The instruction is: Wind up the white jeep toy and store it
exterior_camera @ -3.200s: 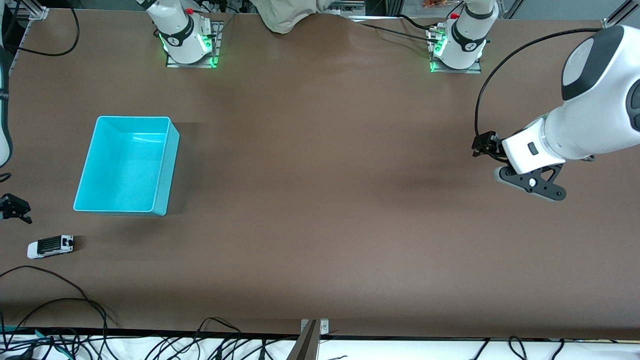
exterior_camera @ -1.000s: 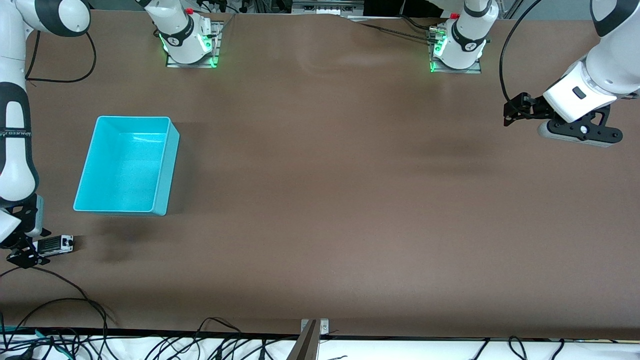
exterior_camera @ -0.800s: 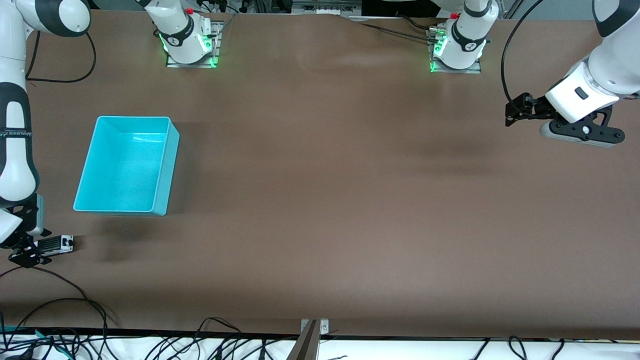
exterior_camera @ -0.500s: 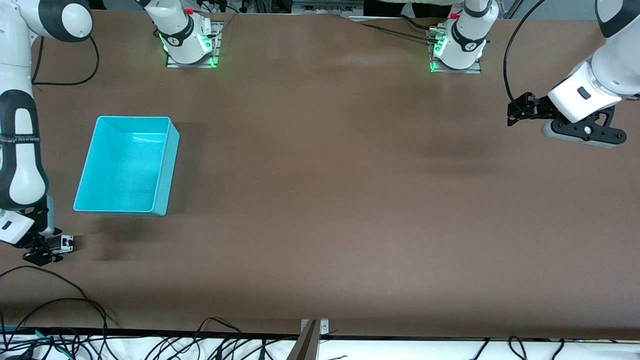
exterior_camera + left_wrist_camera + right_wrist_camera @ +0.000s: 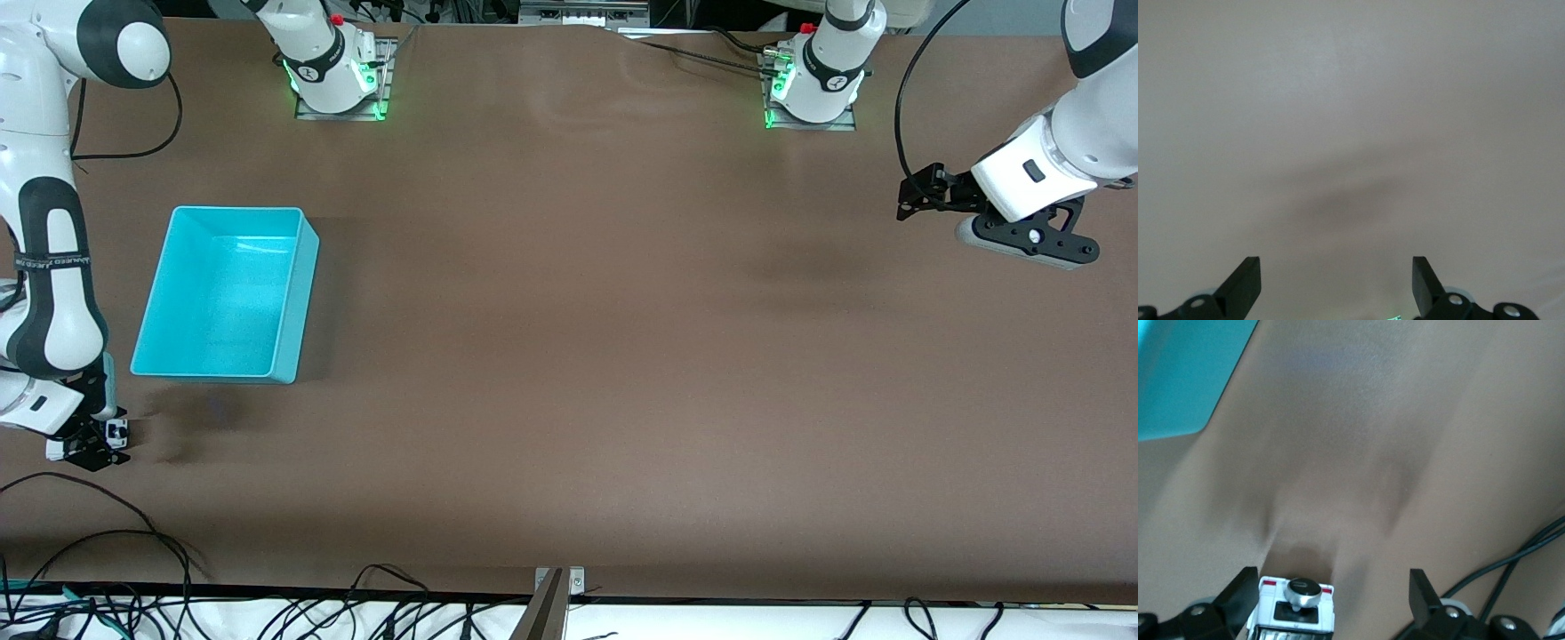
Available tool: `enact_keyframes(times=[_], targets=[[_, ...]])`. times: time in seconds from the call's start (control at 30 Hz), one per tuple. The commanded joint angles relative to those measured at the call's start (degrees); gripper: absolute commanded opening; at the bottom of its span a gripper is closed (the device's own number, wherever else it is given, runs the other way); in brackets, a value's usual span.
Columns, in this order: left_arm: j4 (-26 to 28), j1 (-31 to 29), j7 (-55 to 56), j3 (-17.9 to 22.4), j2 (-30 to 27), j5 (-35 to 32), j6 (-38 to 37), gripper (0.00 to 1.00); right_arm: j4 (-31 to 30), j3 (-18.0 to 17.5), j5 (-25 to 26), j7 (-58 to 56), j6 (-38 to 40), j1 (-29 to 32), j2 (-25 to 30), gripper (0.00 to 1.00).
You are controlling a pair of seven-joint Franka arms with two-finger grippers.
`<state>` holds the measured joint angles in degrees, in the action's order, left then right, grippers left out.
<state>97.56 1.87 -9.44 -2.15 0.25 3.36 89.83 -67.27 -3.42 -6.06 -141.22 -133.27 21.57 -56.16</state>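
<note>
The white jeep toy (image 5: 116, 431) lies on the brown table, nearer the front camera than the turquoise bin (image 5: 298, 302), at the right arm's end. My right gripper (image 5: 89, 442) is low over it and covers most of it. In the right wrist view the jeep (image 5: 1296, 608), with a silver knob on its rear, sits between the open fingers (image 5: 1245, 590), close against one of them; the right gripper (image 5: 1331, 600) is not closed on it. My left gripper (image 5: 1022, 240) hangs open and empty over bare table at the left arm's end, and it also shows in the left wrist view (image 5: 1336, 283).
The bin is empty, and its corner shows in the right wrist view (image 5: 1178, 373). Black cables (image 5: 107, 533) lie along the table's front edge close to the right gripper. Both arm bases (image 5: 333, 76) stand at the edge farthest from the front camera.
My right gripper has slid along over the jeep, so less of the toy shows now. The jeep itself has not moved. My left gripper has only shifted slightly.
</note>
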Motion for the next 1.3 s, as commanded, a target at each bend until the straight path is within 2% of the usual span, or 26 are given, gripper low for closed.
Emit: enact_keyframes(times=[0.0,0.17,0.3,0.73,1.27], targets=[[-2.02,-1.78,-3.04,0.22,1.25,3.05,-1.41,1.00,3.01,-0.19,-0.27,-1.78,0.38,0.14,-0.88,1.00],[-2.02,-1.87,-3.39,0.22,1.25,3.05,-1.41,1.00,5.13,0.16,-0.18,-1.69,2.49,0.23,-0.88,1.00],[-2.02,-1.87,-3.57,0.22,1.25,3.05,-1.41,1.00,5.13,1.83,-0.27,-1.69,3.19,0.40,-0.97,1.00],[-2.02,-1.87,-3.66,0.22,1.60,3.32,-1.41,1.00,5.92,2.89,-0.27,-1.69,1.43,1.02,-1.49,1.00],[-2.11,-2.75,-3.74,0.22,2.04,4.55,-1.41,1.00,8.38,3.15,-0.36,-1.25,-0.85,1.72,-5.01,1.00]])
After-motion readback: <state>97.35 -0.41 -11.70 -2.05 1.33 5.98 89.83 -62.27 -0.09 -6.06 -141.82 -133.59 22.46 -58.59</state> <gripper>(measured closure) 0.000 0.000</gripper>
